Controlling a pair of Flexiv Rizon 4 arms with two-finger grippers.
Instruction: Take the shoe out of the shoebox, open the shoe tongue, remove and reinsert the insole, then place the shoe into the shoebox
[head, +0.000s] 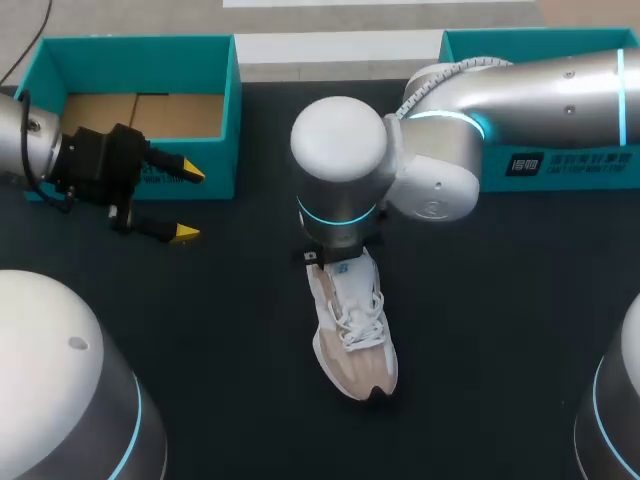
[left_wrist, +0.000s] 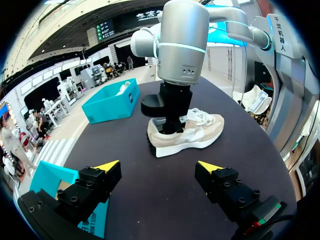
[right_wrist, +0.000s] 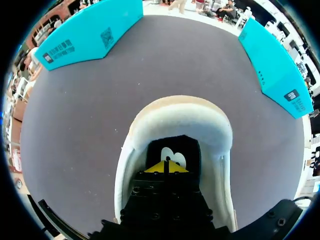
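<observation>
A white and beige sneaker (head: 352, 330) stands on the dark table, toe toward the front edge. My right arm's wrist (head: 338, 170) hangs over its heel and hides the gripper from above. In the right wrist view my right gripper (right_wrist: 165, 166) is shut, its yellow tips together down inside the shoe's padded collar (right_wrist: 180, 115), over the dark insole (right_wrist: 176, 148). I cannot tell whether it pinches anything. My left gripper (head: 186, 204) (left_wrist: 157, 166) is open and empty beside the left teal shoebox (head: 130, 100), pointing at the sneaker (left_wrist: 192, 135).
A second teal box (head: 545, 60) (left_wrist: 110, 102) stands at the back right, under my right arm, with something white inside. The left box (left_wrist: 45, 175) lies close beside my left fingers. Dark tabletop (head: 220, 330) surrounds the shoe on every side.
</observation>
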